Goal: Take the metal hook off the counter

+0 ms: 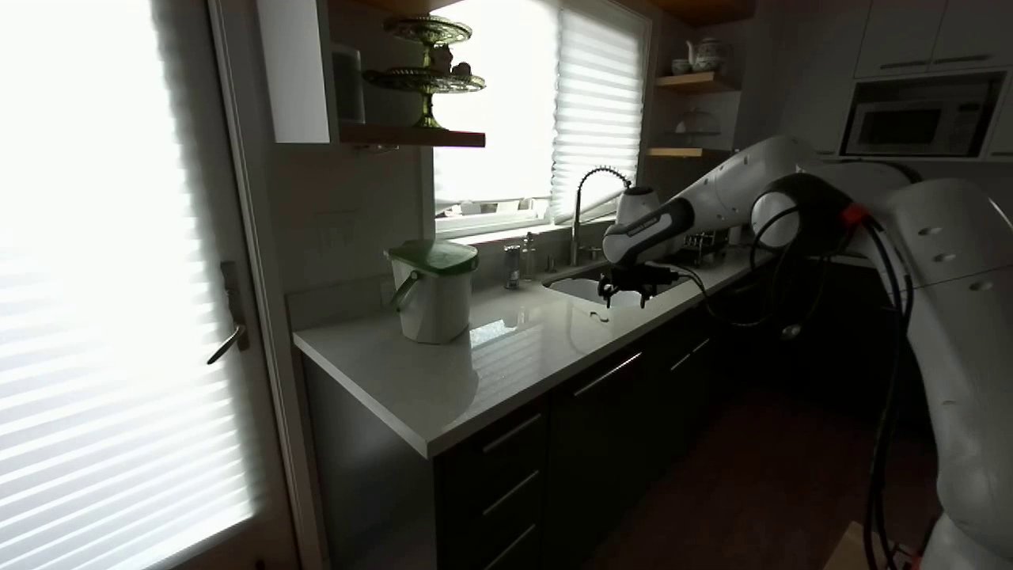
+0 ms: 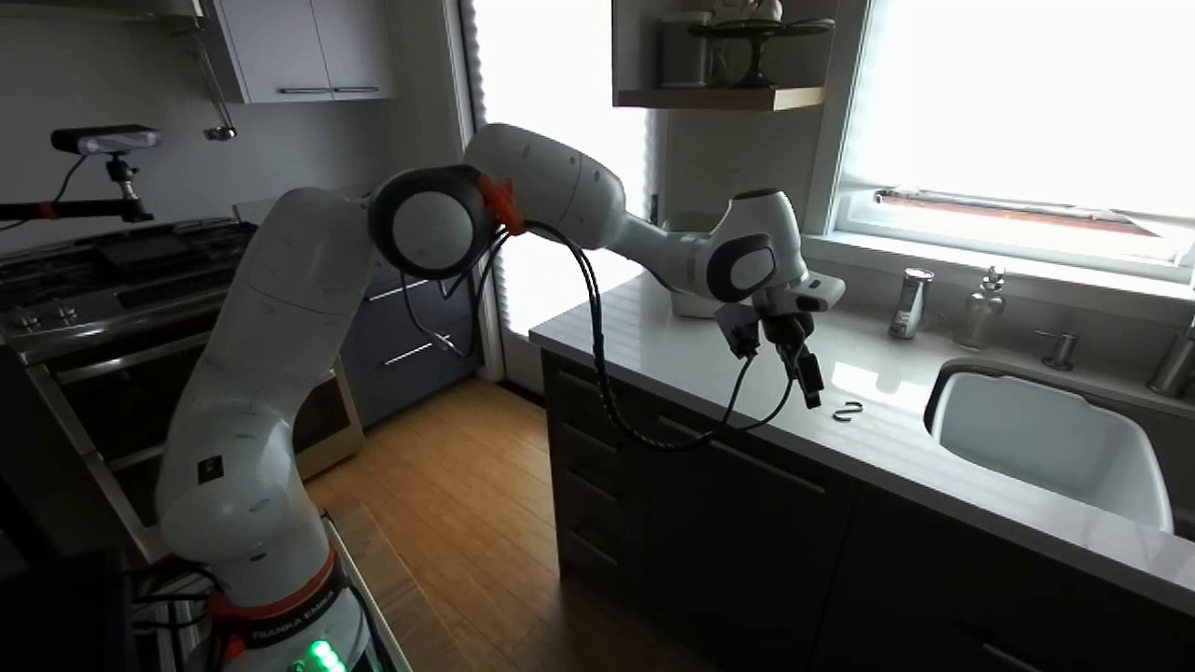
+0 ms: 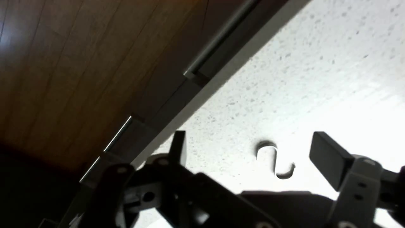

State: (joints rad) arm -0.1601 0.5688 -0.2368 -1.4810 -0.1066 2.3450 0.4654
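The metal hook is a small, thin S-shape lying flat on the pale counter near its front edge. It shows in both exterior views (image 1: pixel 599 317) (image 2: pixel 848 412) and in the wrist view (image 3: pixel 275 161). The white counter (image 1: pixel 522 372) also fills the right of the wrist view (image 3: pixel 227 123). My gripper (image 1: pixel 626 303) is open and empty, pointing down above the counter. In an exterior view (image 2: pixel 812 401) its fingers are side-on, a little above and beside the hook. In the wrist view (image 3: pixel 251 148) the hook appears between the two spread fingers, nearer the right one, not touched.
A white bin with green lid (image 1: pixel 435 297) stands on the counter. The sink (image 2: pixel 1046 448) and arched faucet (image 1: pixel 578 214) lie beyond the hook. A can (image 2: pixel 910 303) and glass bottle (image 2: pixel 980 313) stand by the window. A wooden shelf (image 1: pixel 411 136) hangs above. Drawer handles (image 1: pixel 608 374) line the front.
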